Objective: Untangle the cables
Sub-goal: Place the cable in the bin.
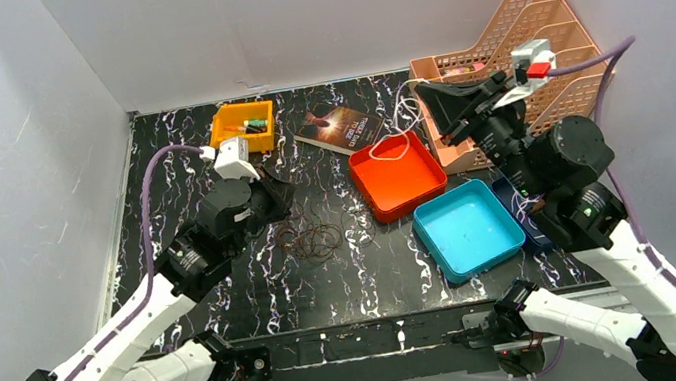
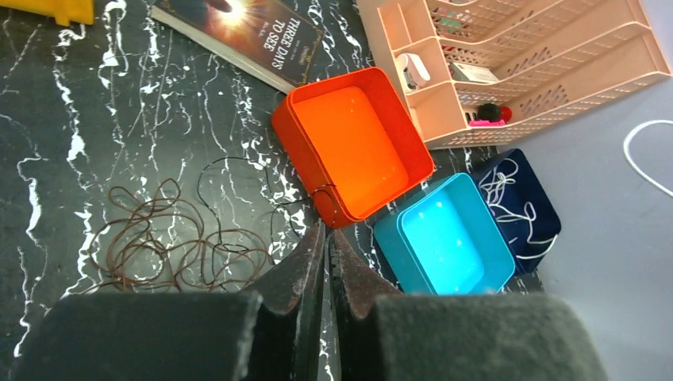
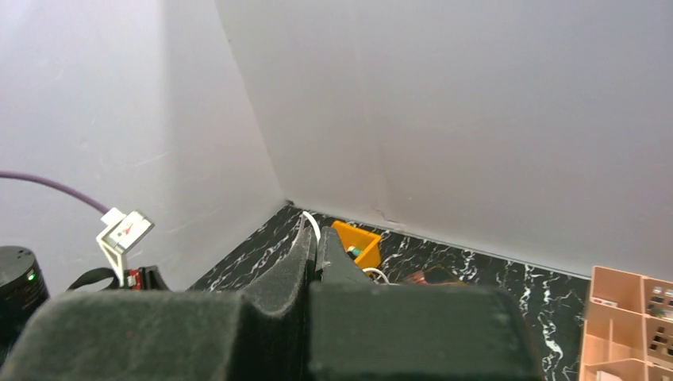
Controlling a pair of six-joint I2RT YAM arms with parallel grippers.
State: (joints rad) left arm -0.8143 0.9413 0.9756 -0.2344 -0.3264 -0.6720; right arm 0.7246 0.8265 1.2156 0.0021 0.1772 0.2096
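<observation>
Left claw, pressed shut, is hovering just upper left of the dark brown cables, which are sprawling left-to-right at the tabletop centre; any pinched strand is too thin to tell. Right claw, upper right, is gripping the whitish cable dangling in the air, with open tabletop lying leftward.

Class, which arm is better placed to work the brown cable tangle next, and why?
Left. The left end effector sits beside the brown tangle; the right end effector is raised, gripping the white cable.
</observation>
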